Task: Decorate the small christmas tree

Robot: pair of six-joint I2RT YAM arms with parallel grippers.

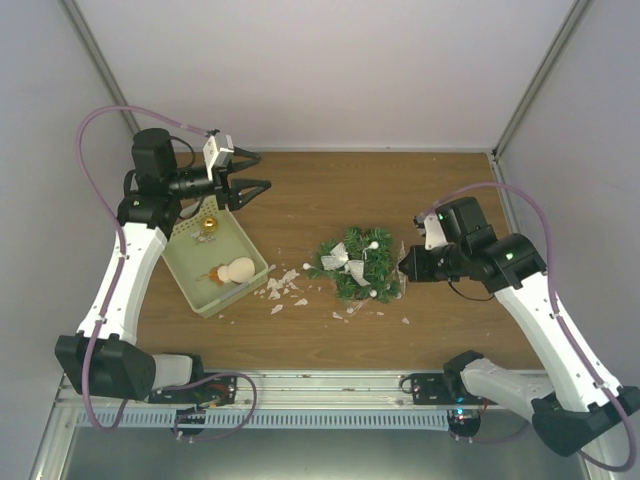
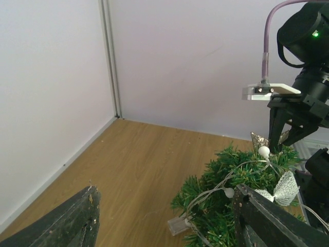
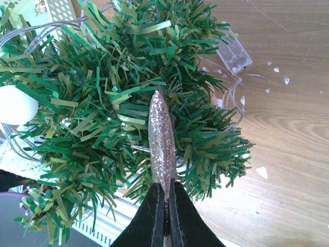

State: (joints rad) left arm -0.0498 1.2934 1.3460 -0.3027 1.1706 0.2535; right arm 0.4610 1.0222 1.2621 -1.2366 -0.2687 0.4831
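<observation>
Right hand (image 3: pixel 165 188) is pinched shut on a thin glittery silver ornament (image 3: pixel 162 134) that sits among the branches of the small christmas tree (image 1: pixel 355 265), mid-table (image 1: pixel 450 180). White flakes (image 1: pixel 285 290) lie scattered beside the tree. Left hand (image 1: pixel 262 170) gapes wide, empty, by the far corner of the pale green tray (image 1: pixel 190 280). In the tray lie a gold bauble (image 1: pixel 208 225) and a cream ornament (image 1: pixel 240 268).

The left arm (image 1: pixel 125 275) and the right arm (image 1: pixel 550 305) had white shells between black joint housings, and a mauve cable (image 1: pixel 88 150) ran along each. A green light (image 1: pixel 510 255) glowed on the right arm's housing. A white camera block (image 1: pixel 216 150) sat on the left wrist. The right gripper (image 3: pixel 166 188) had black, tapered fingers.
</observation>
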